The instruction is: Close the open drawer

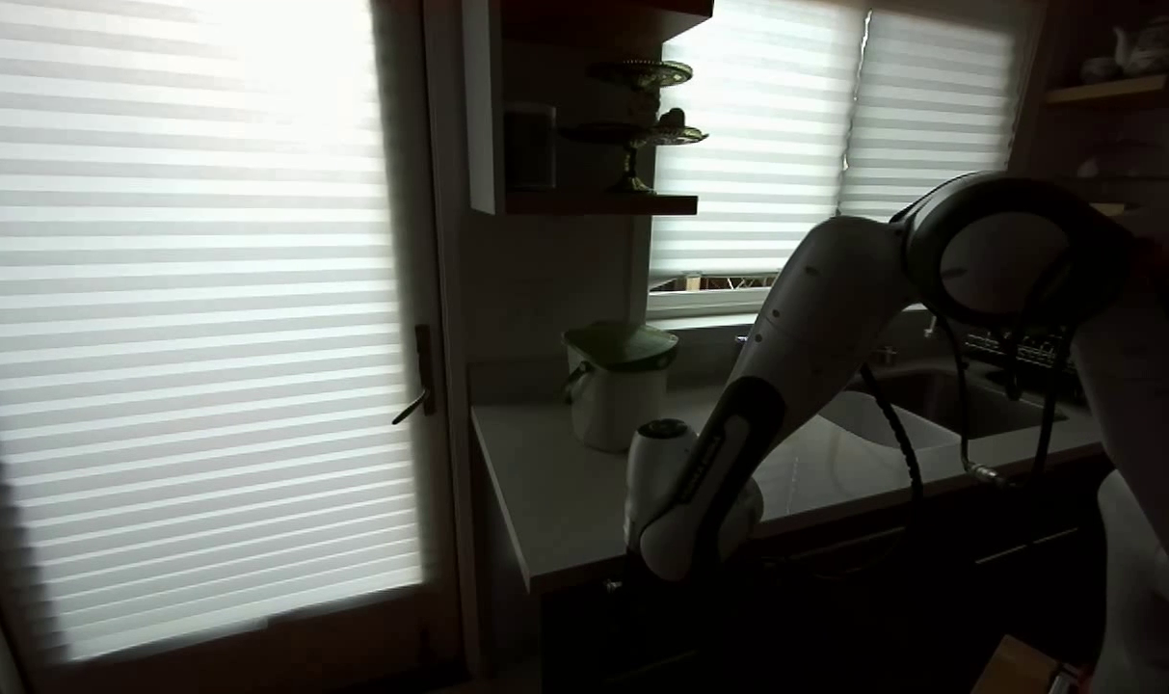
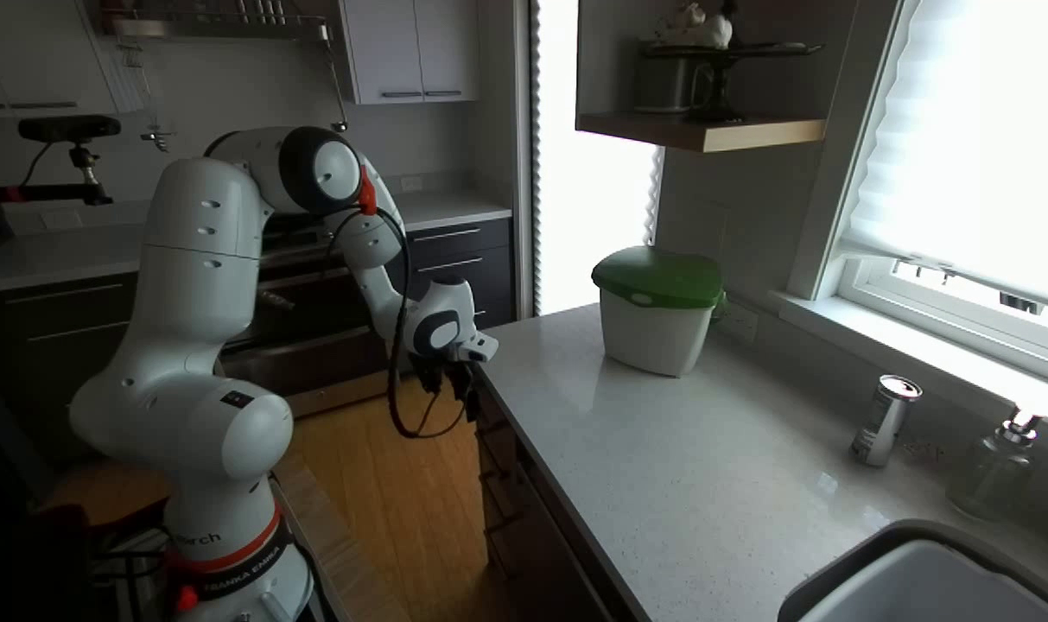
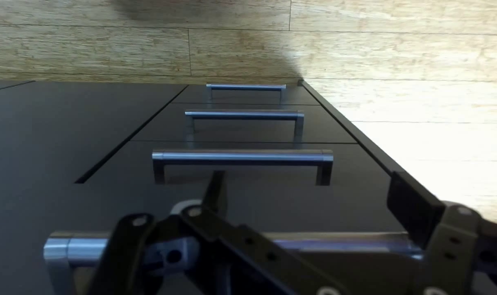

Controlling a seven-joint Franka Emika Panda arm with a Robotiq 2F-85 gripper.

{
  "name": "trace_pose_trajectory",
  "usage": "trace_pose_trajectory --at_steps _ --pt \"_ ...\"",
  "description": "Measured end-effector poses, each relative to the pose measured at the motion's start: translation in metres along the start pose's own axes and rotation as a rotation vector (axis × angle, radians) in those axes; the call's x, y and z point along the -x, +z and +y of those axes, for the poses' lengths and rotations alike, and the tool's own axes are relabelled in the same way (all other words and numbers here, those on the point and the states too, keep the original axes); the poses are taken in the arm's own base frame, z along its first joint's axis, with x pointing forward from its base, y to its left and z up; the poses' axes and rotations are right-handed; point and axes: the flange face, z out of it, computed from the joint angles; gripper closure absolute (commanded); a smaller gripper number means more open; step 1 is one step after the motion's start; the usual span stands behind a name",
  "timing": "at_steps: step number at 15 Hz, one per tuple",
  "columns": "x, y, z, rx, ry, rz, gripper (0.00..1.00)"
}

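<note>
Gripper [image 3: 314, 200] spread wide, 4 metal handles [image 3: 242, 156] (nearest partly hidden behind it), dark drawer fronts [image 3: 273, 176], wooden floor [image 3: 88, 49]

In both exterior views the white arm [image 2: 197, 250] is bent like an arch, with the elbow [image 2: 316, 173] held high and the forearm [image 2: 370, 246] sloping down to the wrist [image 2: 441, 318]. Below the wrist, the dark gripper [image 3: 307, 184] points downward, and in the wrist view its two fingers [image 3: 414, 209] are standing widely apart, one facing the other.
</note>
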Motion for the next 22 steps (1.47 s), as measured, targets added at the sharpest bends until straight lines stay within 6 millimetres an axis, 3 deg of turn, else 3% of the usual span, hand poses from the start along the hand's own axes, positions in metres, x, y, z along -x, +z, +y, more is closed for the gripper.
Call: trace_pose_trajectory --at_steps 5,10,15,20,22 --pt "0.000 0.010 0.011 0.054 -0.034 -0.050 0.00" --pt "0.020 0.006 0.029 0.107 -0.085 -0.164 0.00" --pt "0.053 -0.032 0.048 0.071 -0.089 -0.179 0.00" --pt "0.092 -0.084 0.074 0.006 -0.045 -0.131 0.00" --pt "0.089 -0.114 0.072 -0.043 -0.017 -0.079 0.00"
